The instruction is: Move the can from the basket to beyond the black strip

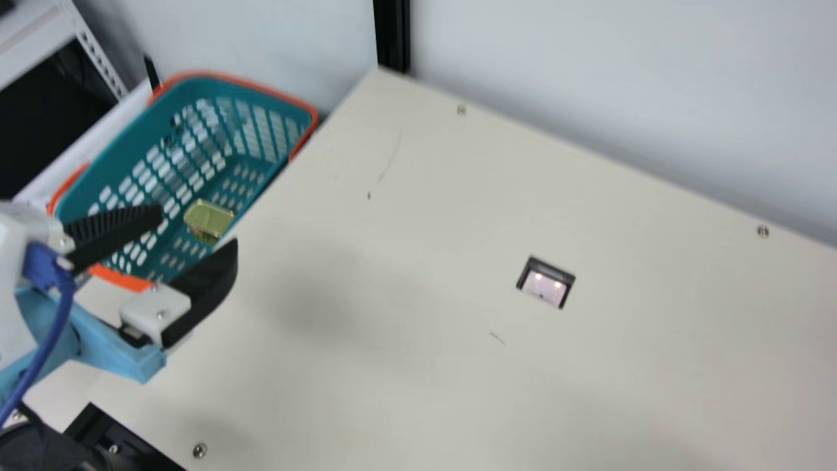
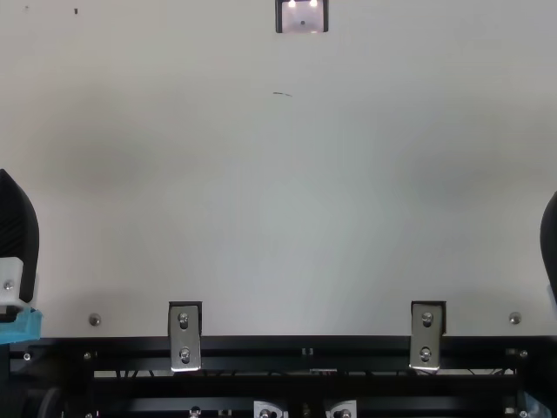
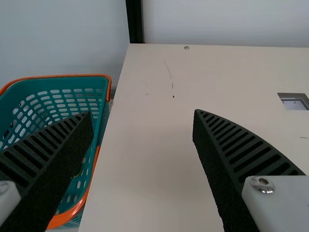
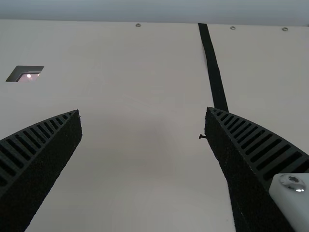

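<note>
Cream desk (image 1: 405, 392) stretched beside the teal basket (image 1: 134, 157). Near the basket hung our left gripper (image 1: 199, 227), its fingers spread wide, holding nothing. Our right gripper (image 2: 550, 248), also wide open and unloaded, was well apart from the basket. We saw the gold can (image 1: 209, 219) low inside the basket, near its desk-side wall. Well apart from the basket, past the square recess (image 1: 544, 286), ran the black strip (image 4: 213, 67).
</note>
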